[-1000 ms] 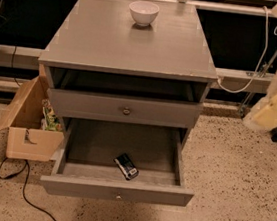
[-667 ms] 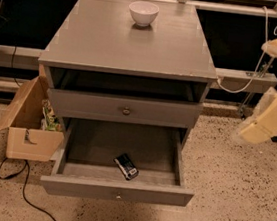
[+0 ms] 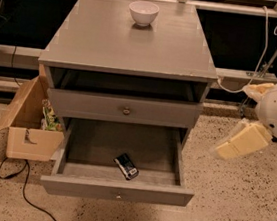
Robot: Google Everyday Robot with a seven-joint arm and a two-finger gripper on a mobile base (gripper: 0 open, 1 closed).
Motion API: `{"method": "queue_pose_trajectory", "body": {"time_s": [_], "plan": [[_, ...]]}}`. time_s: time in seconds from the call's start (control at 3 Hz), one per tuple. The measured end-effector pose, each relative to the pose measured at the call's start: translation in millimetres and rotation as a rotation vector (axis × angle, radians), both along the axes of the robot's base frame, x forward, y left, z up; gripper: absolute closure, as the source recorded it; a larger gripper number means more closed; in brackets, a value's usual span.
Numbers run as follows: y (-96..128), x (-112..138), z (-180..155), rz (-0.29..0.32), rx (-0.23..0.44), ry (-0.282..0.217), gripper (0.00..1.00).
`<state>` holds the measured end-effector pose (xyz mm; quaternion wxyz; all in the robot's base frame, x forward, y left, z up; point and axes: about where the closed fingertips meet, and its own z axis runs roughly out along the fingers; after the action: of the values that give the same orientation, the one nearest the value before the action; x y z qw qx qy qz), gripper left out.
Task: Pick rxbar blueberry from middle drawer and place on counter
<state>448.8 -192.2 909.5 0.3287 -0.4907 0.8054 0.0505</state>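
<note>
The rxbar blueberry (image 3: 126, 166), a small dark glossy bar with pale patches, lies flat near the front middle of the open middle drawer (image 3: 117, 190). The drawer is pulled far out, low on the cabinet, and has a tiny pale knob. The counter (image 3: 112, 39) is the flat grey cabinet top, with a white bowl (image 3: 143, 12) at its back. My gripper (image 3: 239, 141) hangs in the air to the right of the cabinet, about level with the open drawer and clear of it. It holds nothing that I can see.
A grey drawer with a brass knob (image 3: 126, 111) sits above the open one. An open cardboard box (image 3: 26, 124) stands on the floor at the left, with a black cable (image 3: 20, 188) trailing from it. A rail and a white cable (image 3: 264, 42) are at the back right.
My gripper and arm have moved down and to the left, closer to the cabinet's right side. The bar, the drawers and the bowl have not moved.
</note>
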Motion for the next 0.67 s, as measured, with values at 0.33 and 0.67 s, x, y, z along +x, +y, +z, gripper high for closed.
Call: {"method": "queue_pose_trajectory", "body": {"time_s": [0.33, 0.67], "plan": [[0.7, 0.5, -2.1, -0.004, -0.002, 0.003, 0.0], [2.3, 2.8, -9.6, -0.018, -0.004, 0.012, 0.0]]}}
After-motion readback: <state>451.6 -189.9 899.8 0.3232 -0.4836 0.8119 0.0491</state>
